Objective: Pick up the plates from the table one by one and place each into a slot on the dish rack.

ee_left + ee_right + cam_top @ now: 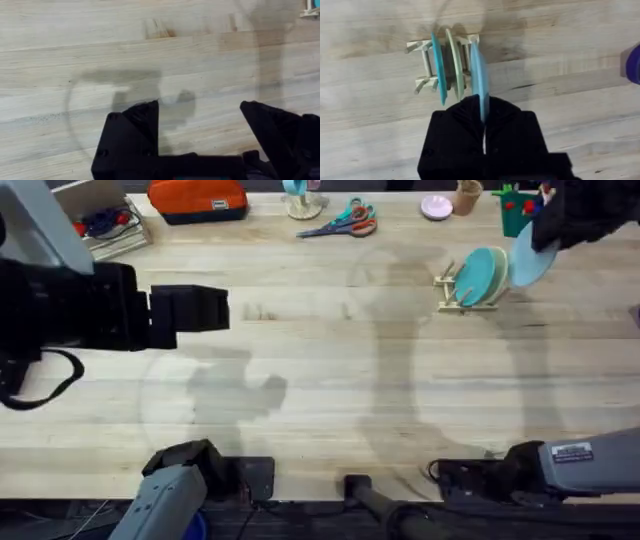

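The right gripper [483, 120] is pinched tight on the edge of a light blue plate [479, 75]. It holds the plate up on its edge, just above the rack [445, 62], over on the far right side of the table [320, 390]. From above, the blue plate [530, 255] hangs next to the rack [470, 285], a bit higher than the plates in it.

This looks like the step of putting the plate in. The plate is lined up beside the two that stand there, near the end of the rack. Next, it needs to go straight down into a free slot between the pegs. It must stay upright and not bump the cream plate [454, 62] next to it. Then the gripper can let go.

The left gripper [200, 130] is wide open and holds nothing. It hangs over bare table, far from the rack.

Now the count. There are four plates: one teal plate [437, 65] and one cream plate in the rack, one light blue plate in the gripper, and one small pink plate at the far edge of the table. There is one rack. I see one more plate lying on the table near it, so this may not be the last one.
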